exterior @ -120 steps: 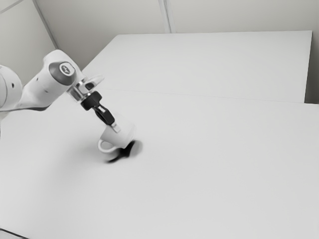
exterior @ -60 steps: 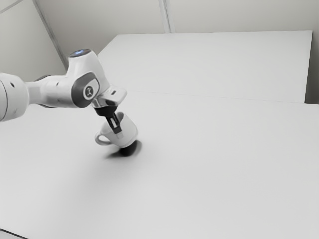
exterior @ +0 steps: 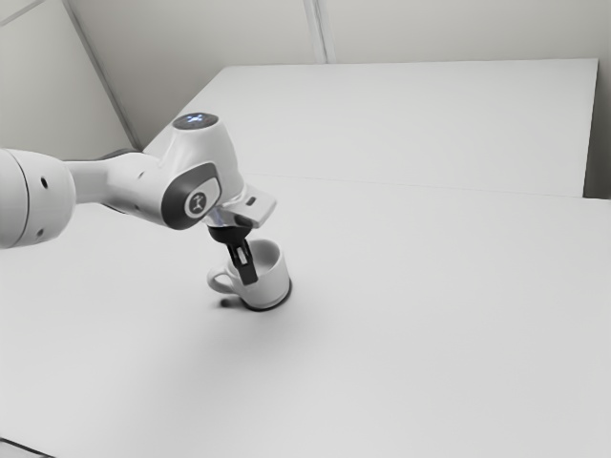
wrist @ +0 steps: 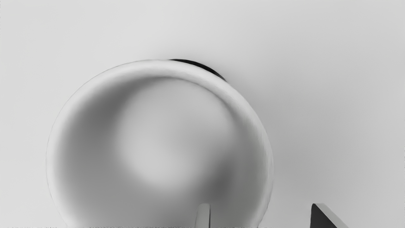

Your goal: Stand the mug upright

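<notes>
mug (exterior: 275, 284) upright on table (exterior: 430, 334) | gripper (exterior: 250, 281) spread, 1 finger (wrist: 202, 217) inside mug

The mug (wrist: 164, 133) shows its round mouth above the tabletop (wrist: 332, 63); the tool (exterior: 249, 275) straddles its rim, fingers spread, one inside the mug, the other outside, apart from its wall.

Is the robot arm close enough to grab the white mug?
Probably yes: the arm has its jaws open, one side inside the mug and one outside, with the mug's wall between them and nothing seeming in the way.
</notes>
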You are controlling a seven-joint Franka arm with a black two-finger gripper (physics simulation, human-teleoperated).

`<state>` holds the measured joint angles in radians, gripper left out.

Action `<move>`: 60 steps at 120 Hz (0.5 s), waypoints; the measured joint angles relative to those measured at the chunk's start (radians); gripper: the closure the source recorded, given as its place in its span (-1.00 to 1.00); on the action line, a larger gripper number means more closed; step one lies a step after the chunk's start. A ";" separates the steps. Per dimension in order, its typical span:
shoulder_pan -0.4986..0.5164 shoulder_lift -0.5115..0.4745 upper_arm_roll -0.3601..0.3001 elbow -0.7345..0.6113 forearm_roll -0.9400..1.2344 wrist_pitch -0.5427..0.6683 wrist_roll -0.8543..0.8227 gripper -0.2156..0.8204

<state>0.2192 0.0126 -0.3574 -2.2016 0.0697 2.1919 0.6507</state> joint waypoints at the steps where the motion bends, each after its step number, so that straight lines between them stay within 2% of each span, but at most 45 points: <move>1: 0.000 -0.001 0.000 0.000 0.001 -0.001 -0.002 -0.07; 13: 0.008 -0.017 -0.009 0.008 0.008 -0.015 -0.022 -0.27; 28: 0.021 -0.037 -0.017 0.050 0.016 -0.043 -0.078 -0.41; 49: 0.043 -0.034 -0.016 0.253 0.006 -0.173 -0.224 -0.51; 53: 0.035 -0.032 -0.002 0.296 0.004 -0.204 -0.247 -0.52; 60: -0.059 -0.032 0.103 0.367 -0.007 -0.260 -0.286 -0.53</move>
<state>0.1605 -0.0196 -0.2547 -1.8343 0.0626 1.9317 0.3642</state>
